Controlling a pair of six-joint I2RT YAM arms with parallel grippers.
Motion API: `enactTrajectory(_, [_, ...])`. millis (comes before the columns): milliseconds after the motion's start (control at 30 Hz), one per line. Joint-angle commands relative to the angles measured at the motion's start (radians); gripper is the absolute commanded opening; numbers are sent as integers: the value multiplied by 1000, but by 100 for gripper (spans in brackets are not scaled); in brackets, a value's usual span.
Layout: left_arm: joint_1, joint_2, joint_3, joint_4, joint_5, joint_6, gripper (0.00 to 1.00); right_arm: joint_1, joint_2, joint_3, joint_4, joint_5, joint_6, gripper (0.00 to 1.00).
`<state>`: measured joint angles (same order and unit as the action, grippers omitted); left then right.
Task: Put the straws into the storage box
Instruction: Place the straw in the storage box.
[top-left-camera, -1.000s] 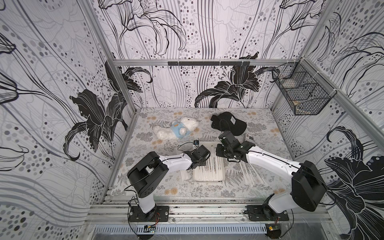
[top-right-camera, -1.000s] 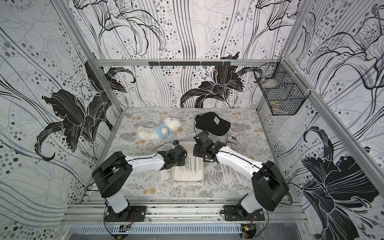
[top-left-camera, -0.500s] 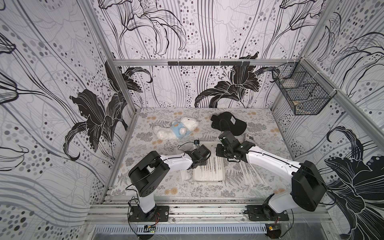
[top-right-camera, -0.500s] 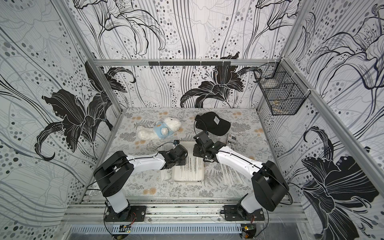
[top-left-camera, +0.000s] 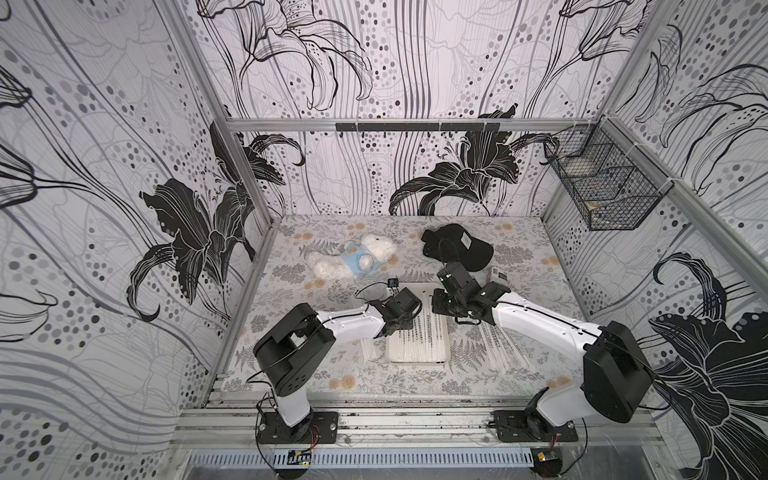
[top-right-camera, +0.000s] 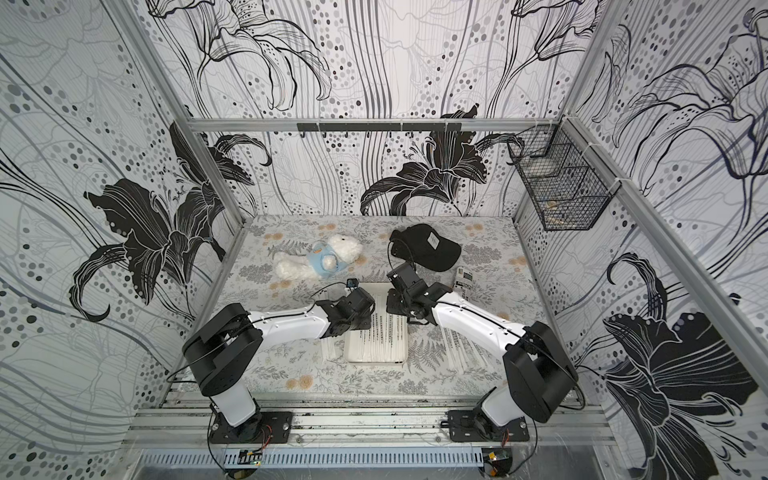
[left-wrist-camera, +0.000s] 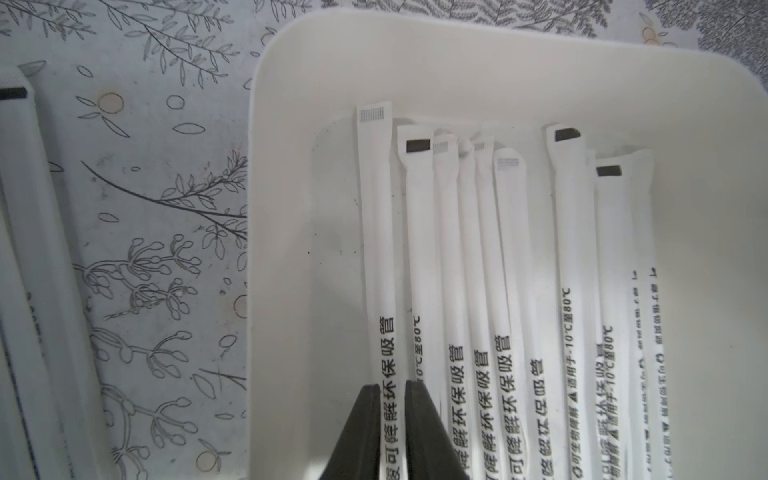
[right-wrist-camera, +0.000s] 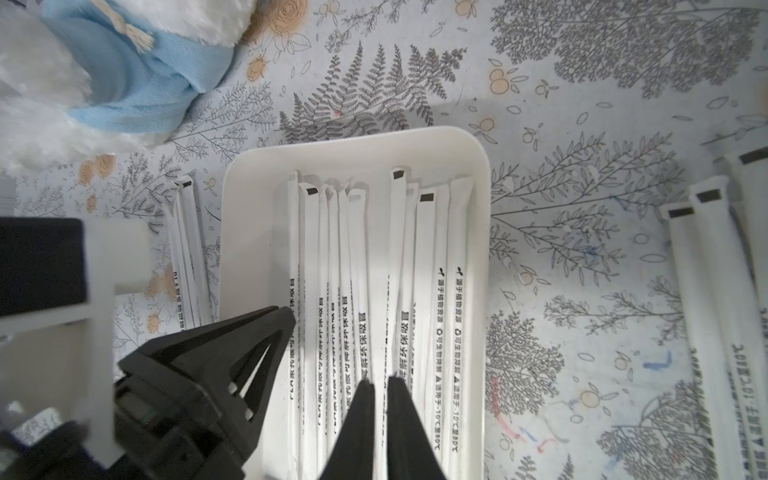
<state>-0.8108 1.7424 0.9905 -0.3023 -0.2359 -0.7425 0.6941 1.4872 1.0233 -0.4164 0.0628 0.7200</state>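
Over the last second neither arm has travelled in the top views. The left arm and the right arm stay bent over the far half of the box, wrists nearly facing each other. What has changed is at the tips.

In the left wrist view the left jaws stand slightly parted, loosened round one straw. It runs between them and already lies flat on the box floor, outermost in the row of straws there. That reads as a drop being finished: one more straw is in.

The right jaws have drawn close, tips well above the middle of the row. A sliver of white shows between them, but whether they pinch a straw or only hover over it I cannot tell from the right wrist view.

I judge the job roughly half done. Loose straws wait on the desk to the right of the box, and a smaller bunch lies just beside its left wall.
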Motion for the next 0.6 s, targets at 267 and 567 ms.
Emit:
enactTrajectory(267, [30,-335,25,-70,-131,104,55,-210,-150,-149,-360,76,-263,16])
enactTrajectory(567, [113,-532,-186,101,-77,122,65,-260,-65,-190,-263,47,-290,18])
